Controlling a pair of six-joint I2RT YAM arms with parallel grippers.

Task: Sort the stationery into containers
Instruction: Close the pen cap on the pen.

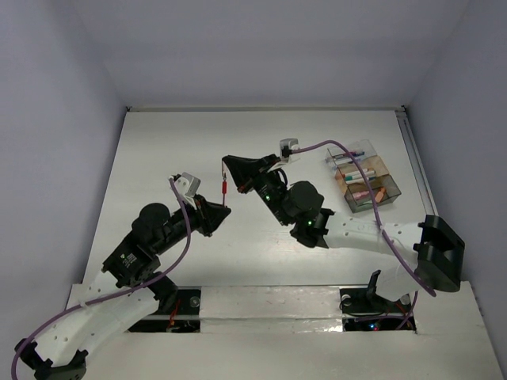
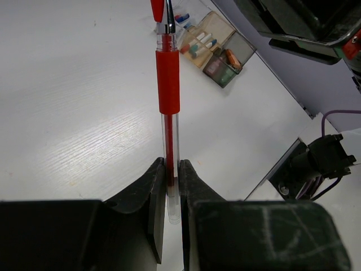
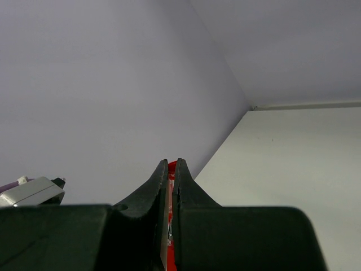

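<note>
Arms bend inward to mid-frame in the top view, meeting above the tabletop [image 1: 158, 158]; the left tool [image 1: 223, 208] pinches the clear lower barrel of the red pen [image 1: 225, 188], the right tool [image 1: 228, 163] clamps its upper end, and the organiser box [image 1: 372, 150] sits upper right, well apart

I get even, diffuse light from overhead, bright on the white surface [image 1: 261, 142], with only faint, soft-edged shadows beneath the arms [image 1: 158, 237] and no hard glare. My top view is sharp across the frame. On the left wrist view the red pen [image 2: 168, 84] is crisp, while the jaws at the bottom are dark and slightly soft. The right wrist view's jaws are almost black, their detail lost.
</note>
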